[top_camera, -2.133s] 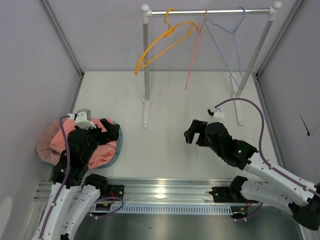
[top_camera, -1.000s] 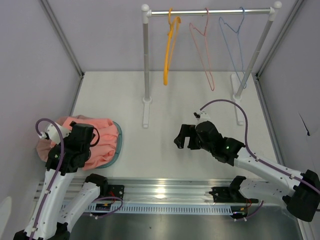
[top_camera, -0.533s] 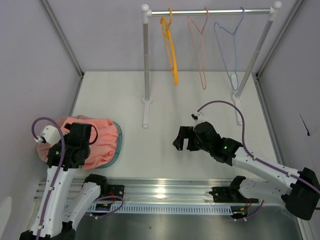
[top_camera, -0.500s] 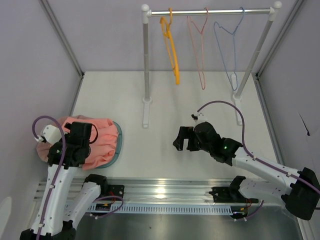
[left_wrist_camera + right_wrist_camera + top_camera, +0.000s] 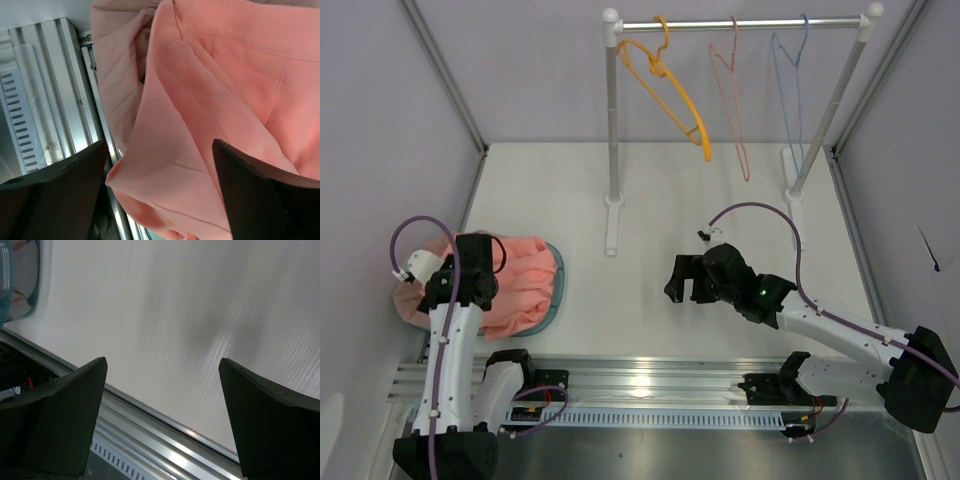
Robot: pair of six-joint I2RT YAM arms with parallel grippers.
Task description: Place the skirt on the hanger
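my left end effector [image 5: 159,145] wide, empty, over pink skirt [image 5: 525,285] | right end effector [image 5: 162,360] wide, empty, above tabletop [image 5: 650,200]

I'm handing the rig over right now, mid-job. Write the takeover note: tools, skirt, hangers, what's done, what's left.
Left tool: open, over the pink skirt, nothing gripped.
Right tool: open and empty, above the bare table.
Skirt lies bunched at the near left on a teal tray.
Orange hanger, pink hanger and blue hanger hang on the rail.
Done: nothing visible yet.
Left: grasp the skirt, take a hanger, put the skirt on it.
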